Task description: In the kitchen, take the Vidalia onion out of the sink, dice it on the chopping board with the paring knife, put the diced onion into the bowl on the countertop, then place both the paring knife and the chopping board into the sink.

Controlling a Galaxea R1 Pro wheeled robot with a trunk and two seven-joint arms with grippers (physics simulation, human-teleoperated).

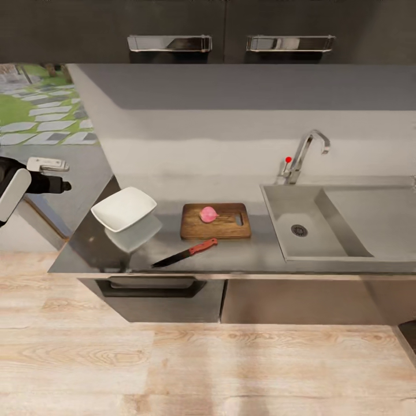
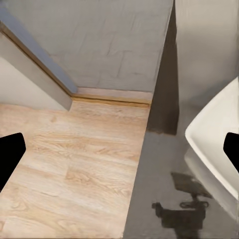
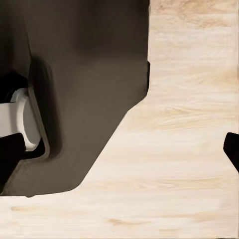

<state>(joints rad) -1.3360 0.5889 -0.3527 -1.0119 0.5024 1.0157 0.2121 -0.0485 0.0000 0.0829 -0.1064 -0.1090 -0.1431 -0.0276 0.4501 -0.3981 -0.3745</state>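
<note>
The pinkish Vidalia onion (image 1: 208, 214) lies on the brown chopping board (image 1: 196, 229), which rests on the dark grey countertop (image 1: 254, 255). In front of the board, the paring knife (image 1: 188, 253) lies on the countertop, its red handle toward the board. To the board's left is the white bowl (image 1: 124, 209), whose rim (image 2: 214, 139) also shows in the left wrist view. The sink (image 1: 277, 219) at the right holds nothing. My left gripper (image 1: 55, 175) (image 2: 119, 154) hovers open off the counter's left end, beside the bowl. Over the wood floor, my right gripper (image 3: 122, 149) is open.
A chrome faucet (image 1: 303, 156) stands behind the sink. Black upper cabinets with chrome handles (image 1: 169, 43) hang above. A drawer with a black handle (image 1: 153, 287) sits under the counter. The robot's dark base (image 3: 74, 89) stands on the floor (image 3: 189, 149) in the right wrist view.
</note>
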